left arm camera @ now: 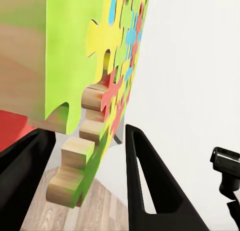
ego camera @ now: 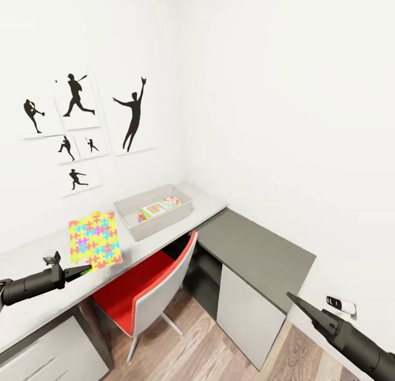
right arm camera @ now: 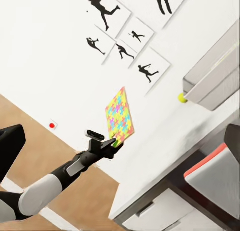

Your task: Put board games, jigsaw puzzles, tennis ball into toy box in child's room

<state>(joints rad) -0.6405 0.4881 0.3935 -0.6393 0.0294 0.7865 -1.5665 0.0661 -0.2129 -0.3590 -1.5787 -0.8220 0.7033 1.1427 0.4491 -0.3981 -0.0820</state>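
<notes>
Colourful flat jigsaw puzzle (ego camera: pixel 94 241) is hanging upright, pinched by the left gripper (ego camera: pixel 82 270), probably heading for the grey plastic toy box (ego camera: pixel 131 225). The right gripper (ego camera: pixel 299 305) is looking open, empty.

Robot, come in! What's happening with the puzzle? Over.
Left gripper shut on colourful jigsaw puzzle, held above white desk. Right gripper free. Grey toy box ahead, path open.

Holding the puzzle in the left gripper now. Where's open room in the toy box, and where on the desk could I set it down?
The toy box has bare floor at its near-left half; a board game fills the far-right part. The light desk is bare below the jigsaw puzzle held in the left gripper. The dark desk is bare too. A tennis ball crowds the box's side.
</notes>
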